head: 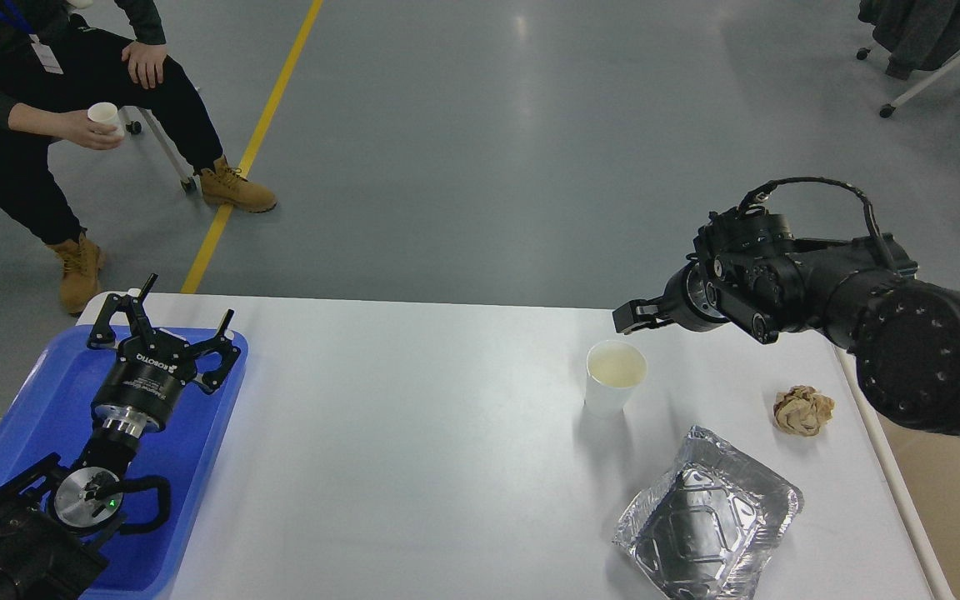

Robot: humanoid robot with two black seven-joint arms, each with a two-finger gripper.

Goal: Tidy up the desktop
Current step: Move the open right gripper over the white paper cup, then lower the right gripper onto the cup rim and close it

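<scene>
The white desktop point(413, 433) fills the lower view. On its right part stand a white paper cup point(615, 378) holding pale liquid, a crumpled brown paper ball point(802, 410) and an empty foil tray point(709, 527). My left gripper point(165, 327) is open and empty, hovering over the blue plastic tray point(197, 467) at the far left. My right gripper point(632, 317) hangs just above and behind the cup, a little to its right, seen side-on and dark, pointing left, and its fingers cannot be told apart.
A cream-coloured bin point(938, 500) stands against the desktop's right edge, mostly behind my right arm. A seated person point(47, 100) holding a small white cup is beyond the far left corner. A yellow floor line point(255, 142) runs behind.
</scene>
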